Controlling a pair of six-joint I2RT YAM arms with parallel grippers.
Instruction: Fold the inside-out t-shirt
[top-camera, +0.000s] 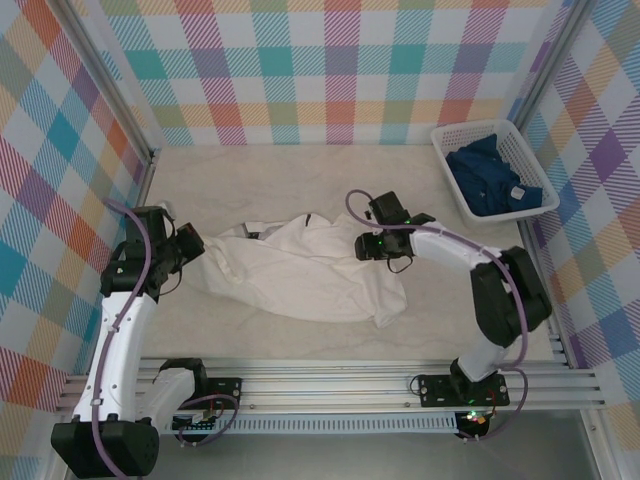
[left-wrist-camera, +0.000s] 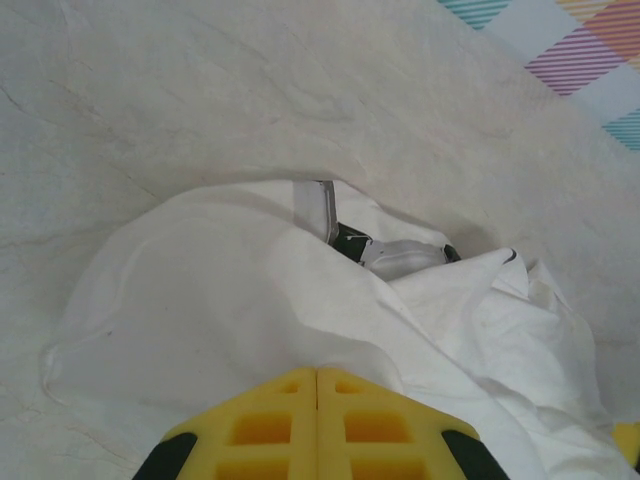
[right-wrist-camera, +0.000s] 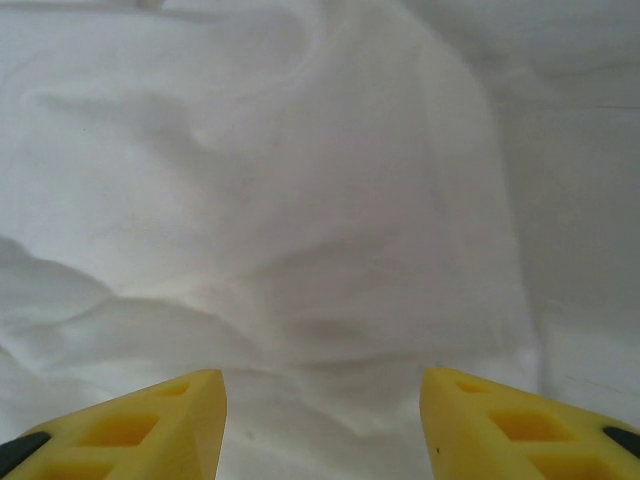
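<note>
Top external view shows you the left tool (top-camera: 196, 249) clenched on the t-shirt (top-camera: 300, 268) edge, probably to anchor it, while the right tool (top-camera: 363, 245) hangs released over the opposite side.

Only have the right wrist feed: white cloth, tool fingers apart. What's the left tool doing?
Observer: The left tool is shut at the left edge of the t-shirt and seems to be pinching it.
Operator: Shirt flat yet?
Observer: No, it lies crumpled in a heap mid-table.
Operator: Anything else on the table?
Observer: A white basket in the far right corner holds a dark blue garment.
</note>
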